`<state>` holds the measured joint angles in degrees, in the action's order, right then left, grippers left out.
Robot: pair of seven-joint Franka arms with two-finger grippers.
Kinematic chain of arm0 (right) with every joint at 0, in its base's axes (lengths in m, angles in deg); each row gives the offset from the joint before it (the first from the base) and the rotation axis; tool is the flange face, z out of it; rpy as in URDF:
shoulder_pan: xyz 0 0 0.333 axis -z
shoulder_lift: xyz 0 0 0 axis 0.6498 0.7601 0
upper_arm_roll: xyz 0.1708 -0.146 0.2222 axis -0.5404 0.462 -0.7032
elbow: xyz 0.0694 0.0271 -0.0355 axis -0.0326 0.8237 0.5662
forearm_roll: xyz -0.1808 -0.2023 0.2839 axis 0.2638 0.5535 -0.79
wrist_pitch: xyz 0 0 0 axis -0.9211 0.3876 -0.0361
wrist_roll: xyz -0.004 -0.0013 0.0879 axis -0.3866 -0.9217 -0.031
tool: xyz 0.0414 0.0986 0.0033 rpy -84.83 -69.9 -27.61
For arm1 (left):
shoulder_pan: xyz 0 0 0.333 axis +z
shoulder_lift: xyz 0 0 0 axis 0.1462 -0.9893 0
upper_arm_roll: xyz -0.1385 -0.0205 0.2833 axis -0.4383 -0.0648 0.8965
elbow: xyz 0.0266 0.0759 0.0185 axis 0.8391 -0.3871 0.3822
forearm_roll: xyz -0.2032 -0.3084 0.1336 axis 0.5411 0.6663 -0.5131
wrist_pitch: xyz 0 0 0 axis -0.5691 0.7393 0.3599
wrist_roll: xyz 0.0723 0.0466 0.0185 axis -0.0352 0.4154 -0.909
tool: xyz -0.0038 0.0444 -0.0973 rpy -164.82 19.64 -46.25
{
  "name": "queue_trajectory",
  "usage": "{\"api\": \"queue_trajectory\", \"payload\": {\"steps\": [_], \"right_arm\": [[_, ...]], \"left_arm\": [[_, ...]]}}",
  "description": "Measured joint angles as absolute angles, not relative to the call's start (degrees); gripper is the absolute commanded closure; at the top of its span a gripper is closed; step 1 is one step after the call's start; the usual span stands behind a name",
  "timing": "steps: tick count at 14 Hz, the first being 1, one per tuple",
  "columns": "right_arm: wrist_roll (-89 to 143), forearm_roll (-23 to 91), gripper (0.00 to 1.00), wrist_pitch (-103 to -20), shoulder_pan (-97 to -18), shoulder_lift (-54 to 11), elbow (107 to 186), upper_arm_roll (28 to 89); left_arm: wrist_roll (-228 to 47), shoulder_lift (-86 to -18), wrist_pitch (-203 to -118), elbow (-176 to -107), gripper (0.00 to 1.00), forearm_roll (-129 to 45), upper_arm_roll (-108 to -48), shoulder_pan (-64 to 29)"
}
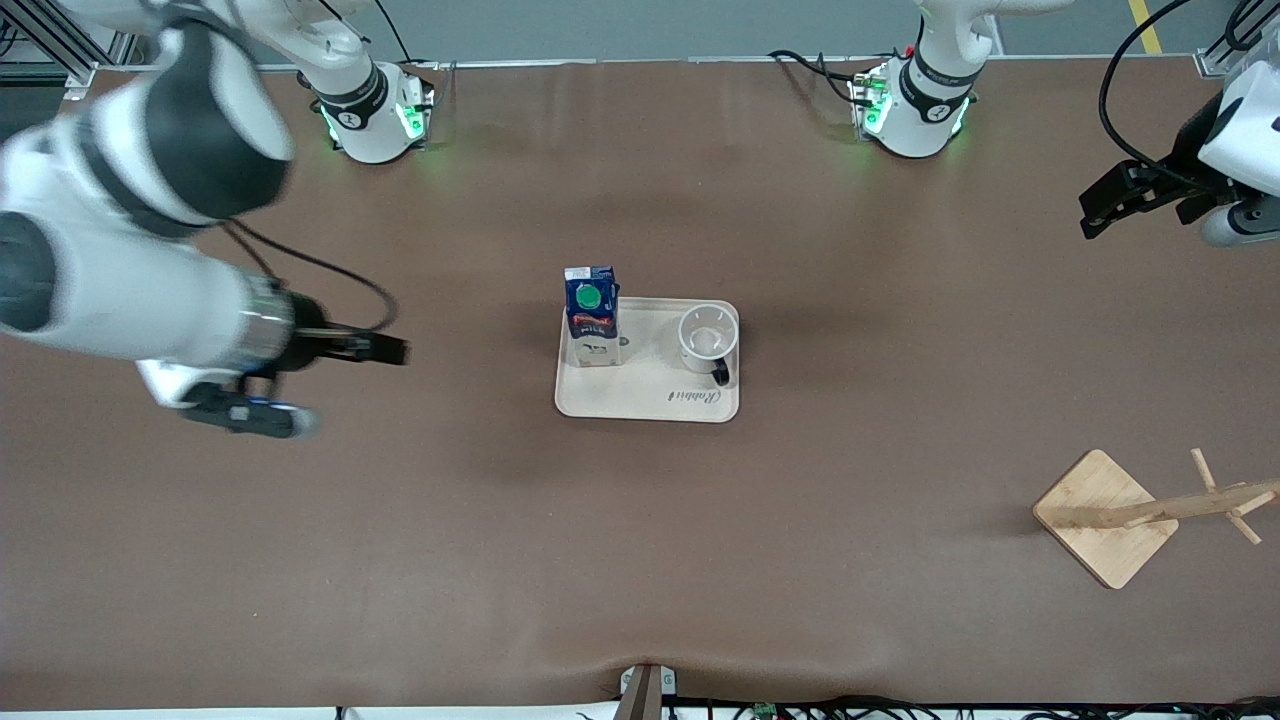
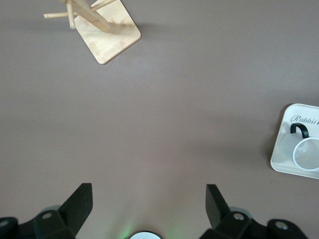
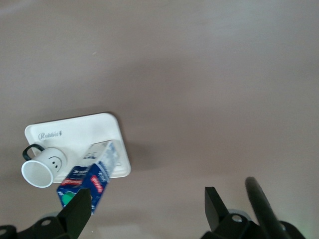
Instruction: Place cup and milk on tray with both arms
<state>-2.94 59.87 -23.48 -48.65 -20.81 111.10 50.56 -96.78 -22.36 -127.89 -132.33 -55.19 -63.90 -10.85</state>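
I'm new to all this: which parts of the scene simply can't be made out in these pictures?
- wooden rack: front view, its pegs run off the edge.
- milk: right wrist view, its top is partly hidden by an end effector finger; in the left wrist view it is out of frame.
- cup: left wrist view, cut by the edge, smiley unseen.
- tray: front view, small drawing too small to read.

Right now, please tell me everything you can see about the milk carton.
The milk carton is small, with a dark blue top, a round green cap, a red and blue label, and white lower sides; it looks like printed cardboard. It stands upright and closed on the cream tray, in the corner toward the right arm's end, farther from the front camera. The white cup stands apart from it on the same tray. No gripper touches it.
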Motion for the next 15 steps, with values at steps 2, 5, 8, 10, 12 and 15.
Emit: {"api": "queue_trajectory", "payload": {"steps": [2,5,8,10,12,15], "right_arm": [[5.3,63.5,0.00,-21.7,-42.7,-24.0,112.1,50.8],[13.1,66.2,0.00,-21.7,-35.1,-27.4,115.6,51.0],[13.6,67.9,0.00,-26.4,-34.7,-34.5,125.0,50.6],[13.6,68.1,0.00,-31.1,-35.0,-42.5,135.6,50.0],[13.6,68.2,0.00,-33.5,-35.1,-48.5,143.5,49.6],[13.6,68.2,0.00,-34.9,-35.3,-49.9,144.8,49.4]], "left_arm": [[-96.8,-22.3,-127.9,-132.3,0.00,-55.2,-64.1,-10.9],[-96.8,-22.3,-127.8,-132.4,0.00,-55.2,-64.1,-10.9],[-96.8,-22.1,-127.8,-132.4,0.00,-55.2,-64.1,-10.9],[-96.8,-22.0,-127.8,-132.4,0.00,-55.2,-64.1,-10.9],[-96.8,-22.0,-127.8,-132.4,0.00,-55.2,-64.1,-10.9],[-96.8,-22.0,-127.8,-132.4,0.00,-55.2,-64.1,-10.9]]}}
